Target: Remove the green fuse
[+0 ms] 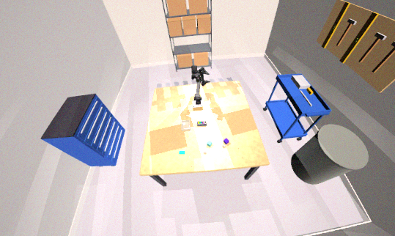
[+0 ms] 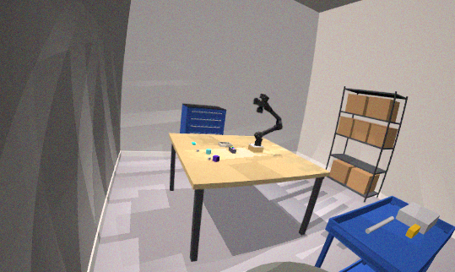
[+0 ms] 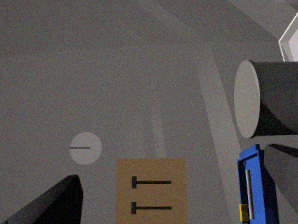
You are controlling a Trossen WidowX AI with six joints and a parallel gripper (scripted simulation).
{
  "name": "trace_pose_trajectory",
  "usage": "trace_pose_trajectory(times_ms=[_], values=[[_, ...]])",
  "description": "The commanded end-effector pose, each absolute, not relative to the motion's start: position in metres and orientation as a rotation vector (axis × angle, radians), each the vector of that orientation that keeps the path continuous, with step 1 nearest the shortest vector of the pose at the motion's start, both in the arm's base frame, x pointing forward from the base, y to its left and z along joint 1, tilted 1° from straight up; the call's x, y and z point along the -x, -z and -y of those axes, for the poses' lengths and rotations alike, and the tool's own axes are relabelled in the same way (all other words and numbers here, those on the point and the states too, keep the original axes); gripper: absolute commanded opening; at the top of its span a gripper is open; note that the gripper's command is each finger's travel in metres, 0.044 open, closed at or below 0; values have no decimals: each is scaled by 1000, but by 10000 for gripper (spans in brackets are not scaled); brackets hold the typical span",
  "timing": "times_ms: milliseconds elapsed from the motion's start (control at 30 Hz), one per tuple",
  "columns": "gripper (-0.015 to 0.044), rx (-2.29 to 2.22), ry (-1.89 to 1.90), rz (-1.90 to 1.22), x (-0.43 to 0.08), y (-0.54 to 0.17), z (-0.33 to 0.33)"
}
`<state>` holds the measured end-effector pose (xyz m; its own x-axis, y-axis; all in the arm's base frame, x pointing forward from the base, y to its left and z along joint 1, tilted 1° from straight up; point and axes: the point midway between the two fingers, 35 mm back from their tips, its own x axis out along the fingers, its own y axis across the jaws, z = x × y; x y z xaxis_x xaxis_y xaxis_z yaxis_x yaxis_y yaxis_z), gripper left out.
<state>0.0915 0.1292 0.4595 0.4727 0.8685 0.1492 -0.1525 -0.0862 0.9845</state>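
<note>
table (image 1: 240,154) | tray (image 1: 186,125) centre, fuse block (image 1: 201,123) at its 3 | cyan block (image 1: 182,152) 7 | teal cube (image 1: 209,144), purple cube (image 1: 226,141) 5 | arm base (image 1: 198,108) 12

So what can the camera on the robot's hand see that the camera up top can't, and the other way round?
Only the wrist view shows a round wall clock; a dark finger fills its lower left corner. Only the top view shows the table, the fuse block, the tray, the shelf of boxes and the raised arm with its open gripper. Both show the hammer board, the grey cylinder and the blue cart.
</note>
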Motion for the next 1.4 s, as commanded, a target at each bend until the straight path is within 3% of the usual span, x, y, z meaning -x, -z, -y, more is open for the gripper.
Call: trace_pose_trajectory(times_ms=[0,400,700,1033,1367], values=[[374,-1400,-964,-680,-94,-459,-129],[66,-1223,-449,-689,-267,-361,-98],[66,-767,-124,-968,-330,-221,-77],[66,-40,-38,-1457,-314,-75,-44],[66,72,-48,-1526,-307,-60,-38]])
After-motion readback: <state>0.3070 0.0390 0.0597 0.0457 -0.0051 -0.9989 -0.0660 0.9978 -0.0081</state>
